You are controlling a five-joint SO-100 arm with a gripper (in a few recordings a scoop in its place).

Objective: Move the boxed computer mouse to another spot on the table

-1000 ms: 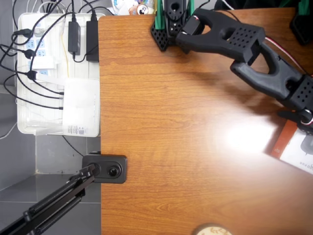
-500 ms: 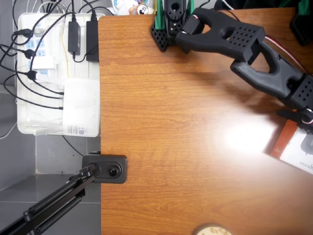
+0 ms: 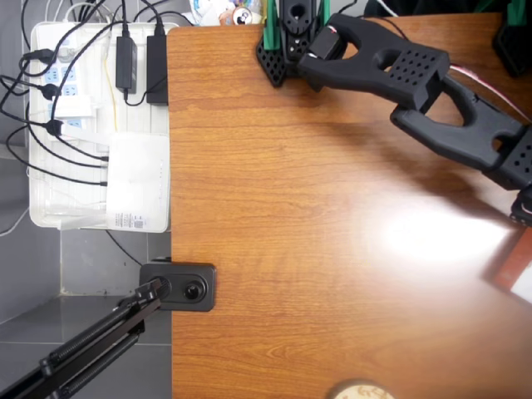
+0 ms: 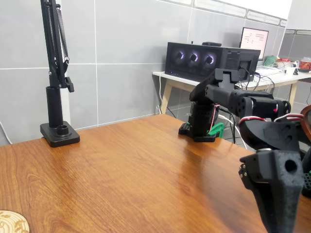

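Observation:
The boxed computer mouse (image 3: 510, 266) lies at the right edge of the overhead view. An orange-red side strip and a white corner show, and the rest is cut off by the frame. My gripper (image 3: 524, 212) sits at the box's upper end, at the end of the black arm (image 3: 432, 91), and is shut on the box. Its fingertips run out of the picture. In the fixed view the arm's black wrist (image 4: 274, 189) looms in the near right foreground above the brown table (image 4: 121, 165).
A white tray of power strips and cables (image 3: 91, 125) stands left of the table. A black stand clamp (image 3: 179, 287) grips the left edge, and its post (image 4: 58, 131) shows in the fixed view. The arm's base (image 3: 287, 41) is at the far edge. A round wooden coaster (image 3: 357, 391) lies at the near edge.
The arm has swung to the right. The box has gone with it, turning and sliding mostly out of the overhead picture.

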